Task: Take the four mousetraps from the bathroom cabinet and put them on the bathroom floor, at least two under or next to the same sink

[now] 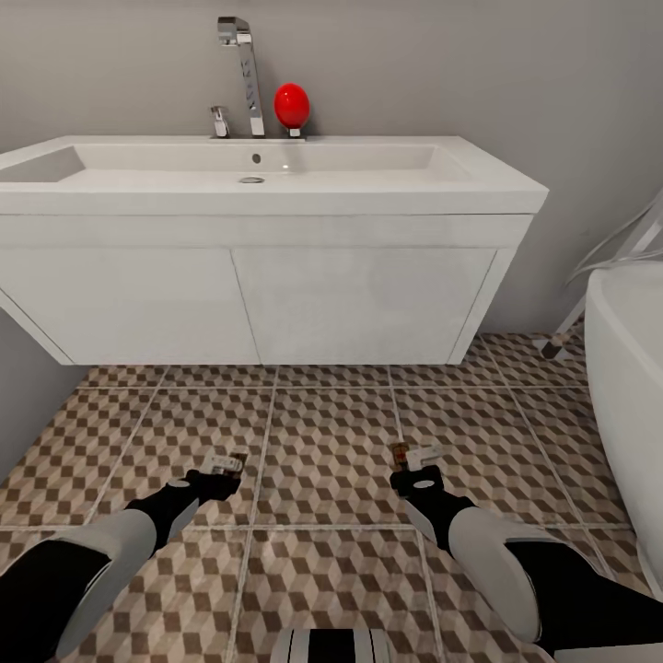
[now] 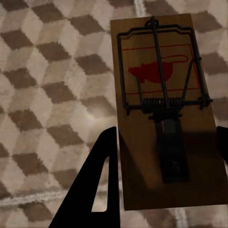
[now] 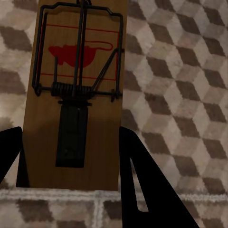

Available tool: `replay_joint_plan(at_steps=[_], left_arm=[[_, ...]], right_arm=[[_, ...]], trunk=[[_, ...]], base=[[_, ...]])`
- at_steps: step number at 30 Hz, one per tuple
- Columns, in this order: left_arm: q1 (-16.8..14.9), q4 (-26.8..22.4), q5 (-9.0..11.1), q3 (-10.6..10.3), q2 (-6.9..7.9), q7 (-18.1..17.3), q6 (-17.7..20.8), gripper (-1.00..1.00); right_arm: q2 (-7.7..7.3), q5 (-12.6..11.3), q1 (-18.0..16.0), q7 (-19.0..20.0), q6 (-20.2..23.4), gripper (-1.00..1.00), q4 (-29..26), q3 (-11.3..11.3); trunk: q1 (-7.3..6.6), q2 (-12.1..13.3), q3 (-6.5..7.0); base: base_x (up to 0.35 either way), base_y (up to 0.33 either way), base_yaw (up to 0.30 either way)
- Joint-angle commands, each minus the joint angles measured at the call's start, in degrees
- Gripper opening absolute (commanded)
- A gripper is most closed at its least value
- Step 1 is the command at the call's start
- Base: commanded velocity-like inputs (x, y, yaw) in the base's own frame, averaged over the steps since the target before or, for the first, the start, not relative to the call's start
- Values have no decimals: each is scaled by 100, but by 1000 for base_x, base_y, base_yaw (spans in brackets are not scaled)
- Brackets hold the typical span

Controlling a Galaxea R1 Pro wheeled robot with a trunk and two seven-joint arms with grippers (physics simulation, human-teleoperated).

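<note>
A flat brown wooden mousetrap (image 2: 166, 118) is clamped in the left pincer (image 1: 224, 467) and another (image 3: 76, 99) in the right pincer (image 1: 412, 458), both held above the cube-patterned tiled bathroom floor (image 1: 322, 442) before the white wall-hung sink (image 1: 276, 198).

Home bathroom.
You've got a wall-hung white sink (image 1: 276, 184) with chrome tap (image 1: 241, 74), tub edge (image 1: 626, 368), cube-pattern tiled floor (image 1: 331, 442).
</note>
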Motion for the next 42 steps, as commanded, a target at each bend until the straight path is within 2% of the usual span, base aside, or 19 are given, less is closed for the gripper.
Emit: replay_joint_plan(at_steps=[1, 16, 23, 26, 27, 30, 42], left_arm=[[0, 2, 39, -48, 5, -14, -14, -100], [10, 0, 25, -40, 44, -14, -36, -100], [10, -29, 67, -5, 21, -14, -34, -100], [10, -66, 167, 23, 3, -15, -35, -100], [10, -85, 290, 28, -24, -20, -66, -100], [10, -86, 415, 30, -153, -16, -334, -100], [10, -90, 431, 34, -193, -5, -384, -100]], right_arm=[[1, 28, -7, -15, -18, -100, 16, -25], [1, 11, 1, -15, -87, -100, 16, -25], [-6, -6, 197, -15, -363, -100, 16, -25], [-3, -7, 203, -15, -375, -100, 16, -25], [-6, -7, 204, -15, -376, -100, 16, -25], [-7, 0, 204, -15, -377, -100, 16, -25], [-33, 2, 204, -13, -377, -100, 16, -25]], trunk=[[-1, -2, -4], [-1, -2, -4], [-1, -2, -4], [-1, -2, -4], [-1, -2, -4], [-1, -2, -4], [-1, -2, -4]], base=[[0, 0, 0], [0, 0, 0], [0, 0, 0], [0, 0, 0], [0, 0, 0], [0, 0, 0], [184, 0, 0]])
